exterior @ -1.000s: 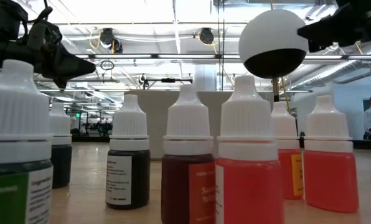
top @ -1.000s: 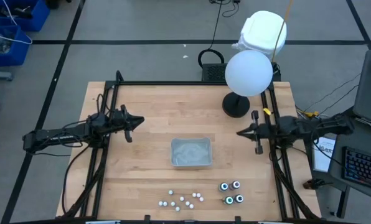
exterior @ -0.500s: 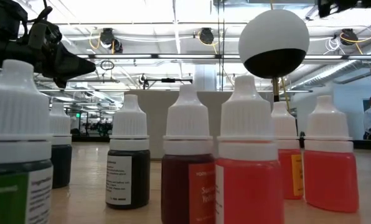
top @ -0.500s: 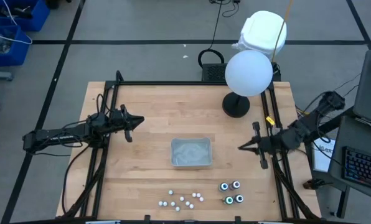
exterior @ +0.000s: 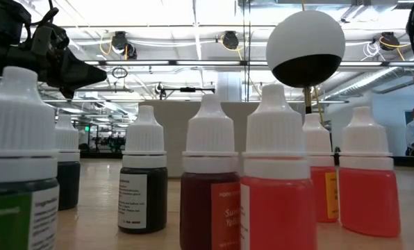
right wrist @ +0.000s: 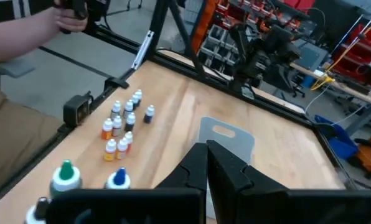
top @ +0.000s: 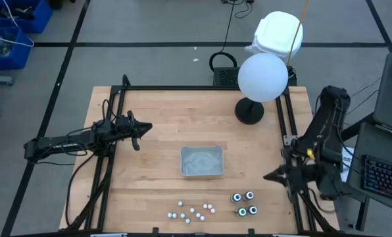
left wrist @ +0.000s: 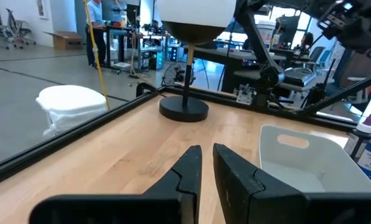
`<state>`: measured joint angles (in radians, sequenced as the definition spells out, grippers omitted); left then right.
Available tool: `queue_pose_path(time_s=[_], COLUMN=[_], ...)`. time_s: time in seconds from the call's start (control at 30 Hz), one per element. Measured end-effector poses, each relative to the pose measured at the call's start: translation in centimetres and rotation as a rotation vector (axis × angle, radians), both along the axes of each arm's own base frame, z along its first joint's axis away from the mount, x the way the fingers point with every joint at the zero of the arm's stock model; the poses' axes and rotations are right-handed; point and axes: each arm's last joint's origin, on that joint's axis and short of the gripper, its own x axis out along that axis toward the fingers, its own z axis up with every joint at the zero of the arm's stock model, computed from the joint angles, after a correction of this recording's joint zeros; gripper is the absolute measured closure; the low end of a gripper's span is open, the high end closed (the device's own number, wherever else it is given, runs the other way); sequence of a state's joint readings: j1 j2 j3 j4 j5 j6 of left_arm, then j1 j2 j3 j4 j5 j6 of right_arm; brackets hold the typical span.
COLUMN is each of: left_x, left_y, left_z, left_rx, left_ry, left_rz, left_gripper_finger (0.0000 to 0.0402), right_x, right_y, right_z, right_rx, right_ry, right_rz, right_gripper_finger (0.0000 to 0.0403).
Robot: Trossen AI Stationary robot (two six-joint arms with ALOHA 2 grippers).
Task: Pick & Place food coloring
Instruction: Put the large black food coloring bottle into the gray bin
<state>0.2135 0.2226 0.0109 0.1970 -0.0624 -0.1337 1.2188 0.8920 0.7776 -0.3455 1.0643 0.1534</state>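
Note:
The food coloring [top: 244, 204] is a cluster of squat dark bottles with green- or blue-ringed tops, standing on their bases near the table's front right. In the right wrist view a green-topped one [right wrist: 65, 174] and a blue-topped one [right wrist: 117, 179] show. My right gripper [top: 268, 176] is shut and empty. It hovers level just behind and to the right of the bottles, pointing toward the table's left. My left gripper [top: 148, 128] waits at the left, level, its fingers [left wrist: 188, 168] almost together with nothing between them.
A clear tray [top: 202, 161] sits at the table's middle. Several small white-capped dropper bottles [top: 193, 210] stand at the front edge, filling the low view [exterior: 276, 173]. A globe lamp [top: 262, 77] stands at the far right. A person's arm [right wrist: 23, 28] shows beyond the front edge.
My right gripper has swung along the table's right side toward the near edge, from beside the lamp's base to just behind the four ringed bottles. It has risen and left the low view. It has stayed shut.

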Motion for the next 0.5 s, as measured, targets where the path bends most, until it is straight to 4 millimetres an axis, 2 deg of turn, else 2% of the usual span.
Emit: queue_pose_path(time_s=[0.2, 0.5], left_x=[0.0, -0.1], left_y=[0.0, 0.2], left_z=[0.0, 0.0], left_rx=[0.000, 0.009], left_ry=[0.000, -0.001], left_rz=[0.000, 0.065], left_gripper_finger=[0.0355, 0.0355], right_x=[-2.0, -3.1], right_y=[3.6, 6.9], right_z=[0.5, -2.9], right_rx=[0.001, 0.016], right_ry=[-0.050, -0.014], right_rz=[0.027, 0.037], right_gripper_finger=[0.0403, 0.0403])
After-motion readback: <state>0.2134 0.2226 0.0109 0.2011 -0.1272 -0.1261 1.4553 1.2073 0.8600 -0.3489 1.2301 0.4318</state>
